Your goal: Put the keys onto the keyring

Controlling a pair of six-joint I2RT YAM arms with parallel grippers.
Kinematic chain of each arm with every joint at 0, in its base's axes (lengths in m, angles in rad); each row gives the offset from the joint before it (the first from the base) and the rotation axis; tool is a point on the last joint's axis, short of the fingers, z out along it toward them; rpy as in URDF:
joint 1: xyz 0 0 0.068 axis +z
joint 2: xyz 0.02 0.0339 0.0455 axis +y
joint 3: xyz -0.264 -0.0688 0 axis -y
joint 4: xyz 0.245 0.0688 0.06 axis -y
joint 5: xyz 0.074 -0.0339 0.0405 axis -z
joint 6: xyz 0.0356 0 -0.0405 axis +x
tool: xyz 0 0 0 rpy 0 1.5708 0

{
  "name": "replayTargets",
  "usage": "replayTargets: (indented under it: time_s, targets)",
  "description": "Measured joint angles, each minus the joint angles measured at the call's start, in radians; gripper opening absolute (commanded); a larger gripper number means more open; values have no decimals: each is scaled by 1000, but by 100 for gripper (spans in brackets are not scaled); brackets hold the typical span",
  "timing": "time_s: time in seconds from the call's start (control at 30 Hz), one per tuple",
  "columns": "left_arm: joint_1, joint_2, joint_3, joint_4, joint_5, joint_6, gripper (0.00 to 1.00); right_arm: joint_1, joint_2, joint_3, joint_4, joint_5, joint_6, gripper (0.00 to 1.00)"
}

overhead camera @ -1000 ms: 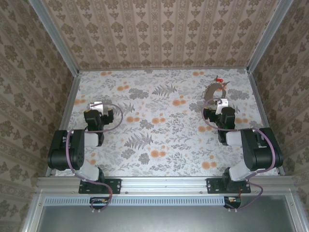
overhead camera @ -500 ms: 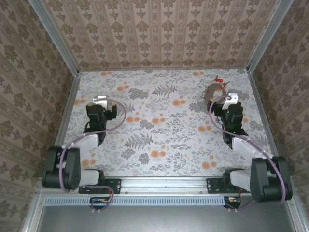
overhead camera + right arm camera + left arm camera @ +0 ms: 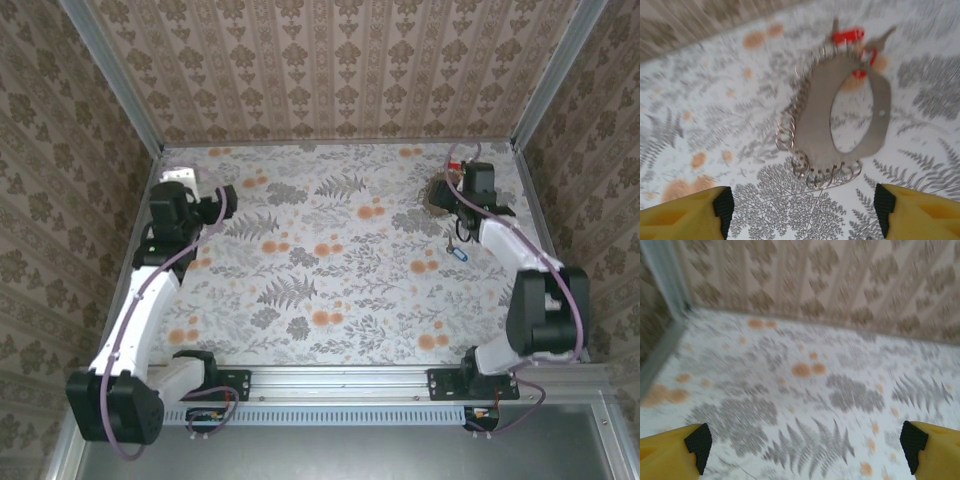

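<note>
The keyring (image 3: pixel 812 112) is a flat silver oval plate with several small wire rings along its edge, lying on the floral table. A red-headed key (image 3: pixel 847 35) and a second red piece (image 3: pixel 869 54) lie at its far end. My right gripper (image 3: pixel 802 205) hovers just short of the ring's near edge, open, with nothing between its yellow fingers (image 3: pixel 685 215). In the top view the right gripper (image 3: pixel 460 188) is at the far right beside the keyring (image 3: pixel 438 192), and a small blue key (image 3: pixel 459 252) lies nearer. My left gripper (image 3: pixel 807 445) is open over bare table at the far left (image 3: pixel 222 203).
Patterned walls close in the table (image 3: pixel 330 280) at the back and both sides; the metal side rail (image 3: pixel 528 195) runs just right of the keyring. The corner post (image 3: pixel 662 280) stands near the left gripper.
Both arms have stretched away from their bases: the right gripper moved out to the keyring, uncovering the blue key, and the left gripper rose higher over the table.
</note>
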Motion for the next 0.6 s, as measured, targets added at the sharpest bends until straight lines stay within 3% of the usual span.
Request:
replayTargets:
  time_s: [0.1,0.27,0.43,0.6]
  targets:
    - [-21,56,-21,-27,61,-3,100,0,165,137,-97,-26,-2,68]
    - [-58,72,-56,-56,105,-32,100,0,380,332,-192,-77,10,78]
    - [-78,89,-53,-91,72,-41,100,0,550,521,-275,-124,18,80]
    - [-78,89,-53,-129,-3,-48,100,8,605,567,-333,-170,31,82]
